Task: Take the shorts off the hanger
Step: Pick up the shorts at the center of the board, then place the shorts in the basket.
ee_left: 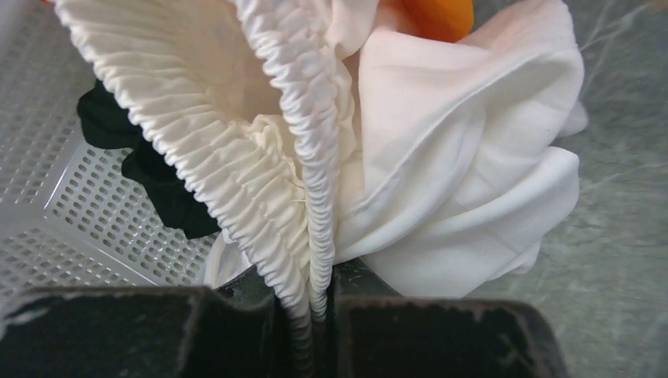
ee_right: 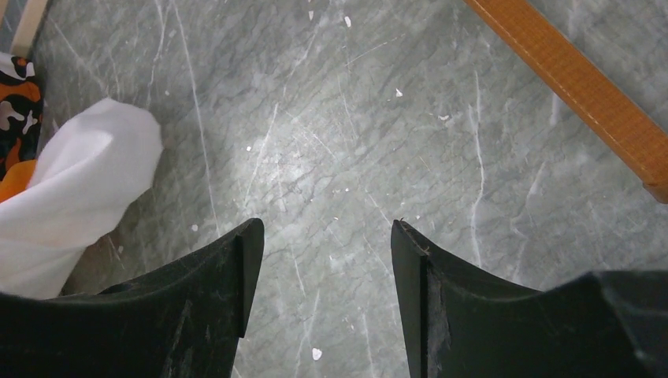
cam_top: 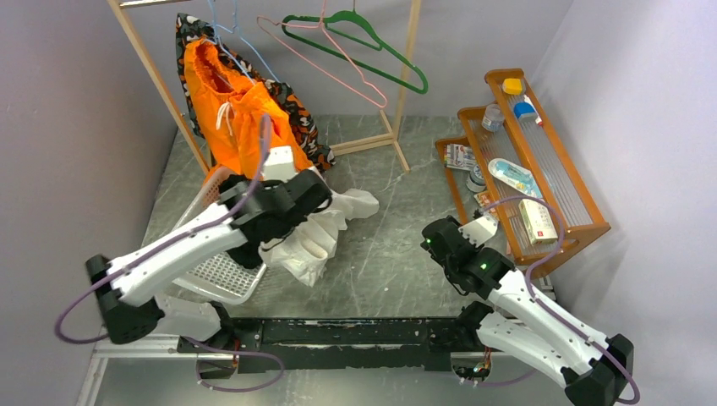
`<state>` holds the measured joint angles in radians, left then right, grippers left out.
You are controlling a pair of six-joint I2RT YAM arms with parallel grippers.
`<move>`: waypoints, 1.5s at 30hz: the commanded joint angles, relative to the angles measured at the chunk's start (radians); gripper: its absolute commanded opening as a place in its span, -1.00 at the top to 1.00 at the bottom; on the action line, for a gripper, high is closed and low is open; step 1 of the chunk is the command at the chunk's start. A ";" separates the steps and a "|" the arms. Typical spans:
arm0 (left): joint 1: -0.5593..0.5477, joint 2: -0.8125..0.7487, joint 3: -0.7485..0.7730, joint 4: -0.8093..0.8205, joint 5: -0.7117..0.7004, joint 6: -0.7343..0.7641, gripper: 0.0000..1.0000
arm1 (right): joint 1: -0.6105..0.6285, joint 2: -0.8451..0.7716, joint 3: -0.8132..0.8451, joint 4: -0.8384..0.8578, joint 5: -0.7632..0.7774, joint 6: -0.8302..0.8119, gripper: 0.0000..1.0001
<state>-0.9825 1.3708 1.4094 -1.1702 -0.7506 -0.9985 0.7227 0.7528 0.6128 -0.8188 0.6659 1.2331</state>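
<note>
1. Shorts (cam_top: 241,114): bright orange, white drawstring showing, hung at the far left of the wooden rack (cam_top: 156,76), below a blue wire hanger (cam_top: 221,34). Not off the hanger yet.
2. Orange-and-black camo garment (cam_top: 296,114) hung just behind the shorts, touching them.
3. Left end effector (ee_left: 321,315) was closed on the gathered elastic waistband of a white garment (ee_left: 457,157), not on the shorts. Both layers of the band were pinched between the fingers.
4. White garment hung from the left end effector above the grey worktop (cam_top: 397,254), centre-left, just near of the shorts and partly under the left arm.
5. White perforated basket (cam_top: 221,275) sat at the left, beside the white garment. A black garment (ee_left: 154,177) lay inside it.
6. Right end effector (ee_right: 327,236) was open, nothing between the fingers, above bare worktop right of centre, well apart from the shorts.
7. Green hanger (cam_top: 372,42) and pink hanger (cam_top: 338,68) hung bare on the rack, right of the shorts.
8. Wooden shelf (ee_right: 583,87) stood at the right with small items on it.
</note>
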 commanded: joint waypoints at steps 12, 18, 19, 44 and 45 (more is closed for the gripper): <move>0.084 -0.320 0.079 -0.227 -0.188 -0.171 0.86 | -0.001 0.043 -0.019 0.068 -0.021 -0.010 -0.26; 0.226 -0.254 0.231 -0.227 -0.284 0.030 0.86 | -0.002 0.052 -0.013 0.071 -0.030 -0.012 -0.26; 0.252 -0.228 0.266 -0.227 -0.294 0.073 0.87 | -0.002 0.051 -0.014 0.074 -0.032 -0.011 -0.26; 0.716 -0.197 -0.282 0.299 0.259 0.372 0.86 | -0.001 0.119 0.002 0.159 -0.099 -0.110 -0.25; 0.723 -0.174 -0.308 0.323 0.280 0.370 0.86 | -0.002 0.128 0.008 0.160 -0.106 -0.124 -0.25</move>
<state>-0.2943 1.1355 1.1835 -1.0676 -0.6720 -0.6601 0.7227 0.8585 0.5945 -0.6960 0.5797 1.1683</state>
